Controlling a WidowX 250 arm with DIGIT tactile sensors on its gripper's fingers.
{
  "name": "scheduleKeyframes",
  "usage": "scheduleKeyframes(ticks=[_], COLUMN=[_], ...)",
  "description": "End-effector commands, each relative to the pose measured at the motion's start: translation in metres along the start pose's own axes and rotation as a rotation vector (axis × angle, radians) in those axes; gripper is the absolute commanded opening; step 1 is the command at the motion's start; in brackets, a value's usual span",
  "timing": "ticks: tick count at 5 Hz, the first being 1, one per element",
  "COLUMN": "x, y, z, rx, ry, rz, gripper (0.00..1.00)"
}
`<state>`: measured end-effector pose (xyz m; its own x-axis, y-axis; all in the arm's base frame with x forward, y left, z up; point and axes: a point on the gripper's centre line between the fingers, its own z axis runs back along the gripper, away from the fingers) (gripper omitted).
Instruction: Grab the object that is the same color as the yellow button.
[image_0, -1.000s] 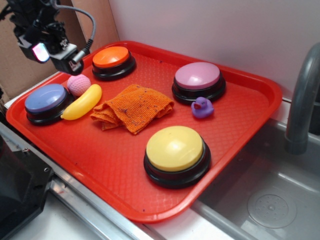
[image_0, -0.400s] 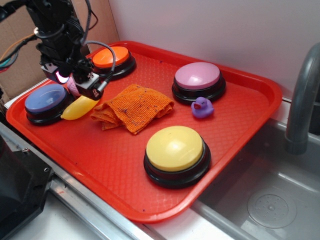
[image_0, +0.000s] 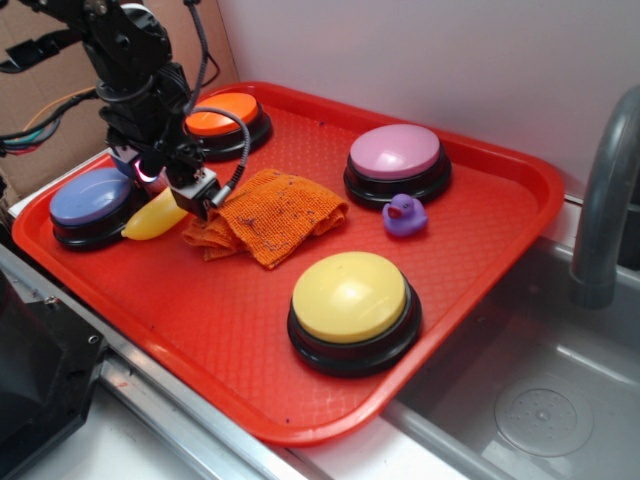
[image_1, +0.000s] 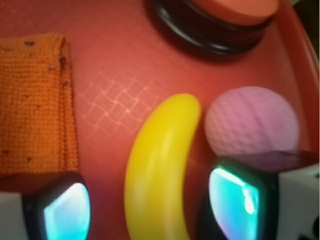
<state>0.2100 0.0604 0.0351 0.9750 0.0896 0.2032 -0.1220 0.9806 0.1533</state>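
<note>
The yellow toy banana (image_0: 152, 217) lies on the red tray (image_0: 250, 330) at the left, between the blue button (image_0: 90, 200) and the orange cloth (image_0: 270, 213). In the wrist view the banana (image_1: 157, 165) runs lengthwise between the two fingers, with a gap on each side. My gripper (image_0: 165, 183) is open, low over the banana; its midpoint in the wrist view (image_1: 150, 210) is on the banana. The pink textured ball (image_1: 252, 120) touches the banana's far right side. The yellow button (image_0: 350, 300) sits at the tray's front.
The orange button (image_0: 225, 115) is just behind the gripper, and also shows in the wrist view (image_1: 220, 20). The pink button (image_0: 396, 157) and a purple duck (image_0: 404, 214) are at the right. The cloth (image_1: 32, 100) lies right of the fingers. A sink and faucet (image_0: 605, 200) are right of the tray.
The gripper has come down from above the tray's back left corner and moved right, to sit over the banana. It now hides the pink ball in the exterior view.
</note>
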Motion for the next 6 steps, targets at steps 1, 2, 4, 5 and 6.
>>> scheduleKeyframes(ticks=[1,2,4,5,6], x=[0.005,0.004,0.004,0.004,0.005], y=[0.001,-0.001,-0.006,-0.006,-0.003], z=[-0.019,-0.026,-0.027,-0.026,-0.012], rx=[0.023,0.023,0.011,0.01,0.005], ry=[0.006,0.021,0.014,0.011,-0.007], rz=[-0.059,-0.053,-0.073,-0.073,-0.046], gripper=[1.0,1.0,0.0,0.0,0.0])
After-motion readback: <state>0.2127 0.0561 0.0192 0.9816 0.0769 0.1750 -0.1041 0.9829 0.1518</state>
